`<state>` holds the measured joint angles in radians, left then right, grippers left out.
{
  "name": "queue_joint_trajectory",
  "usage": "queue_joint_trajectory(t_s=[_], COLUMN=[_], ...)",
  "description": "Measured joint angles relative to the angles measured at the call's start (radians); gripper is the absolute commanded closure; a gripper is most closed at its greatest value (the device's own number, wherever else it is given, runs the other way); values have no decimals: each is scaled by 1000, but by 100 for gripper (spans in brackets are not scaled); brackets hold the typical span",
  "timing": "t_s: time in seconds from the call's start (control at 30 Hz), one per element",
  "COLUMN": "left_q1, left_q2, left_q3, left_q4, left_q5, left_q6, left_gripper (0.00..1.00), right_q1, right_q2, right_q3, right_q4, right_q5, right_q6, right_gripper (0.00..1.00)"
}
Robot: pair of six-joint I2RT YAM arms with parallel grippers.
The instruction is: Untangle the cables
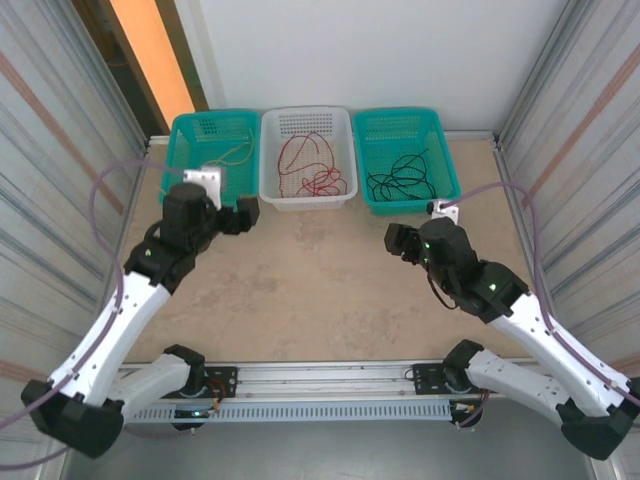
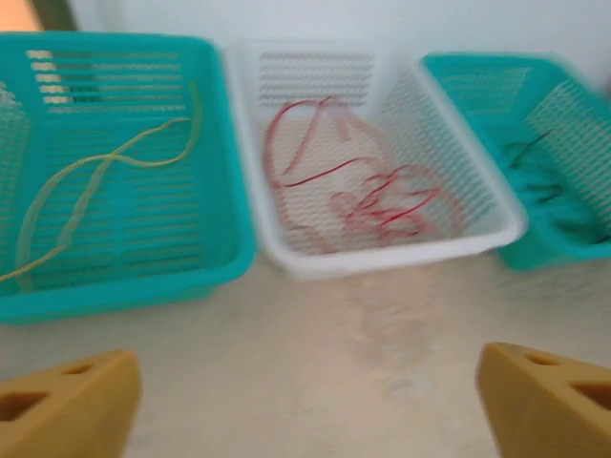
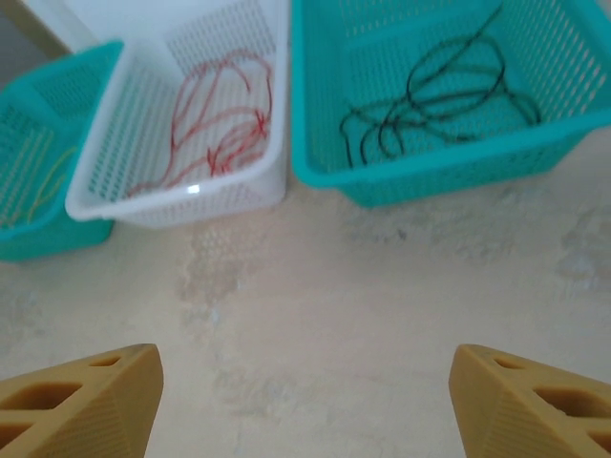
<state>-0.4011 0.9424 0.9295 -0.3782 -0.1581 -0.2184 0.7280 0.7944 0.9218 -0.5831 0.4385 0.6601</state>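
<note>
Looking across the counter [image 1: 320,290], you find the yellow cable [image 2: 115,160] lying in the left teal basket [image 2: 124,296]; the red cable [image 2: 382,205] is coiled in the white basket [image 2: 401,258] just beside it; the black cable [image 3: 439,100] sits in the right teal basket [image 3: 430,176]; your left pincer [image 2: 305,405] is spread wide, pinching nothing, over the counter near the baskets; your right pincer [image 3: 305,401] is likewise spread and empty.

left teal basket [image 1: 178,150] | white basket [image 1: 305,201] | right teal basket [image 1: 410,206] | side by side | beige table [image 1: 300,290]
</note>
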Motion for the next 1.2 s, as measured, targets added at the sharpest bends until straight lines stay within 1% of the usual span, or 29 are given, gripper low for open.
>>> queue_joint_trajectory(t_s=[0.03, 0.07, 0.17, 0.23, 0.37, 0.47, 0.57, 0.67, 0.77, 0.87, 0.97, 1.03, 1.2], left_q1=[0, 0, 2, 2, 2, 2, 2, 18, 62, 114, 164, 183, 232], left_q2=[-21, -39, -40, -21, 0, 23, 50, 98, 159, 205, 270, 313, 436], left_q3=[-60, -135, -321, -383, -435, -439, -454, -465, -470, -517, -566, -595, -653], left_q4=[25, 58, 134, 148, 234, 318, 435, 530, 599, 701, 796, 894, 1155], left_q5=[-43, -95, -186, -217, -261, -271, -291, -304, -297, -261, -214, -174, -39], left_q6=[10, 24, 79, 100, 100, 101, 130, 195, 269, 296, 302, 319, 365], left_gripper=[1, 1, 1, 1, 1, 1, 1, 1, 1, 1, 1, 1, 1], right_q1=[-2, -5, -23, -43, -100, -180, -294, -408, -490, -536, -565, -574, -587], right_q2=[-21, -42, -64, -51, 7, 26, -35, -118, -102, -27, 76, 153, 343], right_q3=[-15, -36, -94, -131, -189, -246, -388, -550, -596, -609, -657, -674, -683], right_q4=[25, 53, 113, 135, 164, 201, 299, 380, 404, 517, 675, 756, 1048], right_q5=[9, 19, 61, 103, 217, 319, 412, 452, 480, 469, 408, 352, 183], right_q6=[-18, -33, -51, -51, -103, -108, -99, -100, -100, -132, -185, -232, -354], right_gripper=[7, 1, 1, 1, 1, 1, 1, 1, 1, 1, 1, 1, 1])
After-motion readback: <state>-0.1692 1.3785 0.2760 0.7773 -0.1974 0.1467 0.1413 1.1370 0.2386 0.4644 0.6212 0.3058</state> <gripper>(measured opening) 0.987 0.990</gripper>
